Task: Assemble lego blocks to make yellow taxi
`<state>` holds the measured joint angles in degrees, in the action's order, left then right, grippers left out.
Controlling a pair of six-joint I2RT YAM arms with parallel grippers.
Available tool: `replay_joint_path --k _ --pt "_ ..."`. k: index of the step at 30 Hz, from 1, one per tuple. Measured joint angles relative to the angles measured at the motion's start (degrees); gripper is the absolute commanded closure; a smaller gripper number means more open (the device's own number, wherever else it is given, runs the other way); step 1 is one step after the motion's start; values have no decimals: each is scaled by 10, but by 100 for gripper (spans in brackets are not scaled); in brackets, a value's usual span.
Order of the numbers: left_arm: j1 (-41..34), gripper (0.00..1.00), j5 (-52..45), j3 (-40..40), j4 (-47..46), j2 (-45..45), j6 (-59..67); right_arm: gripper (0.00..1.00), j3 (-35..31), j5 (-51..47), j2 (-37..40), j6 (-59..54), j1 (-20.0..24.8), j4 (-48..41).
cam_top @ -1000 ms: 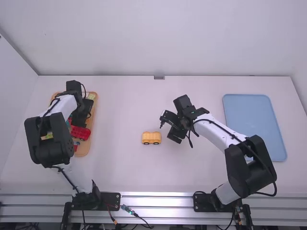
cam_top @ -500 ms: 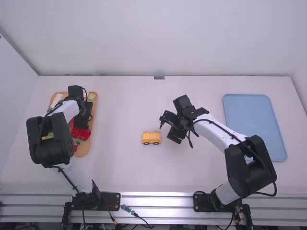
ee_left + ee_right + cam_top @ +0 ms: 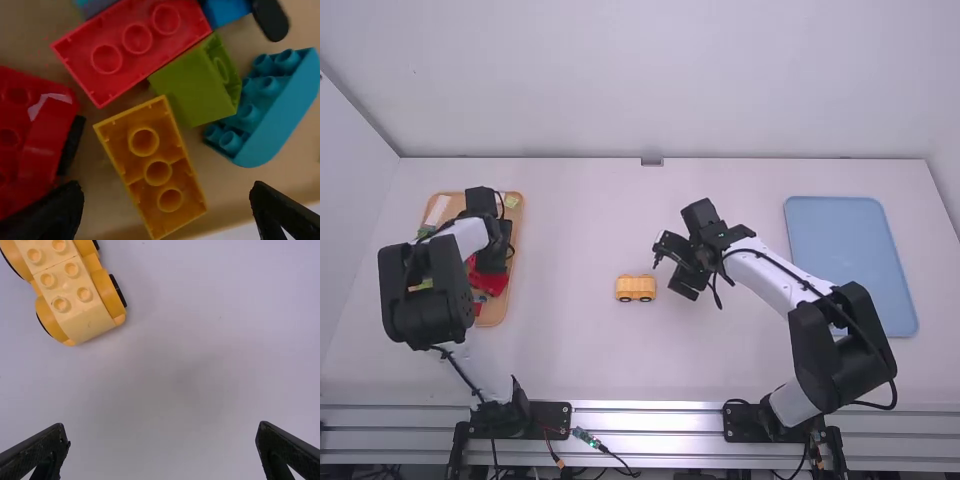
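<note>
Two jaws stand wide apart on the left gripper [image 3: 166, 192] over the tray [image 3: 492, 322], with nothing between the pads and the yellow block [image 3: 157, 172] lying upside down, tubes showing, in the space they frame. Closing carelessly could go wrong: one finger looks close enough to the red wheeled piece [image 3: 30, 150] to land on it or shove it. The green block [image 3: 197, 85] sits right against the yellow one's end, so it might get dragged along or twist the grasp, and it could also nudge the teal curved block [image 3: 265, 105]. Lifted as it lies, the block would arrive studs down and need turning before it could press on. The taxi base [image 3: 636, 288] rests on the table at three o'clock from the tray and about eight o'clock from the right gripper [image 3: 162, 429], whose jaws are also wide and empty; unheld, it could slide if a block is pushed on crooked. Compared with the earlier high views, the left gripper has shifted a little toward five o'clock within the tray, hiding more of the red piece, while the right arm and the base keep their places.
</note>
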<state>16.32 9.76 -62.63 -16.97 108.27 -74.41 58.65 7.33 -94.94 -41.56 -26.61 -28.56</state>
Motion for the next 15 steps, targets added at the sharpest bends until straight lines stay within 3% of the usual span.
replay_joint_path --k 3,9,15 --pt "0 18 0 0 4 0 -2 1 0 0 0 1 0 0" --pt "0 43 0 0 -1 0 -6 1 0 0 0 0 0 -1" --pt "0 50 2 0 -1 0 -7 1 0 0 0 -1 0 -2"
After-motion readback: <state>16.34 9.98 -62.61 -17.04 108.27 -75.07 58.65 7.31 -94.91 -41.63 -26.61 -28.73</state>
